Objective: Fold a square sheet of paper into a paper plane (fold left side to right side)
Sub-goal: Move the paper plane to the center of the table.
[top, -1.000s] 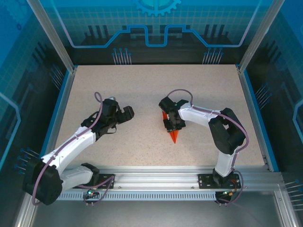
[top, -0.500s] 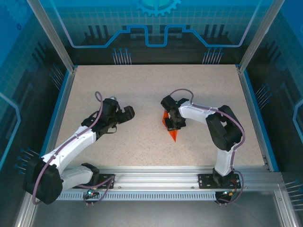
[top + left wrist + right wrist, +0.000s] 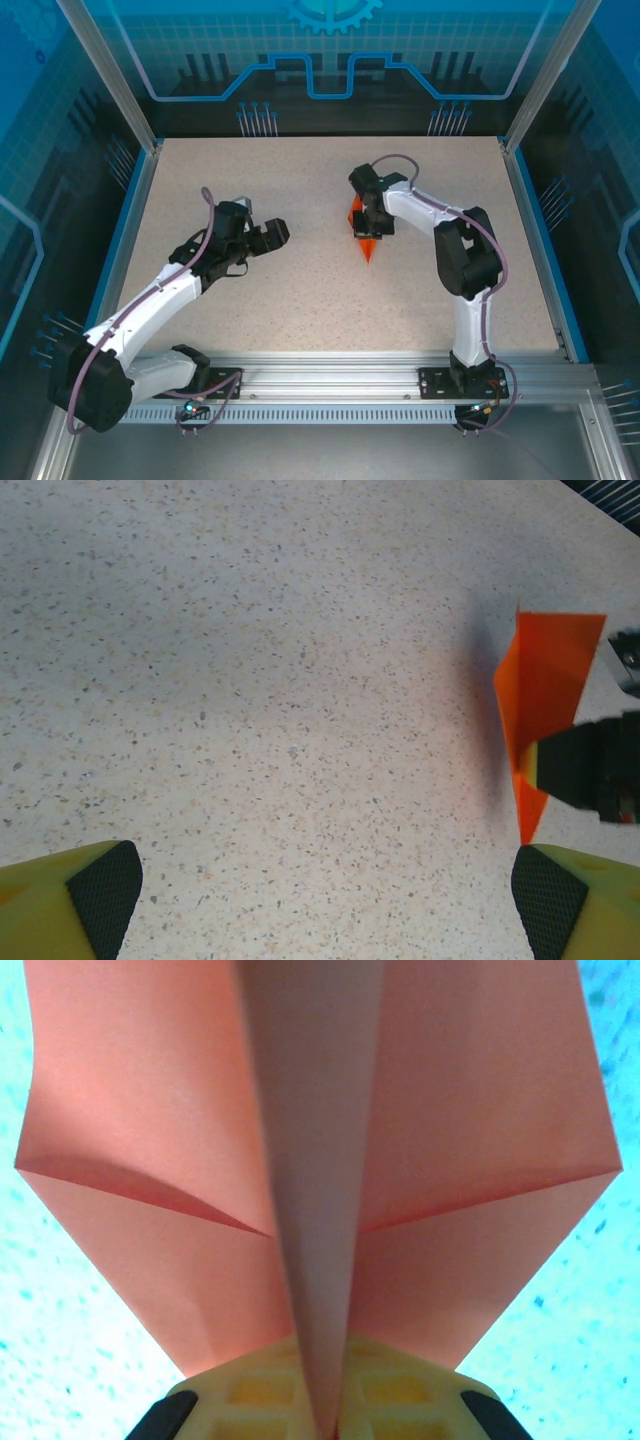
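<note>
Speckled beige table (image 3: 300,300) carried the work. Right gripper (image 3: 372,222) was clamped on the central ridge of the paper plane (image 3: 367,248), right of centre. Its long axis ran far-to-near, tip toward the arm bases. Left gripper (image 3: 272,236) stood wide apart, holding nothing.

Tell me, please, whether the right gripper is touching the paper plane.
Touching: the right wrist view shows the central ridge of the paper plane pinched in the shut right gripper.
</note>
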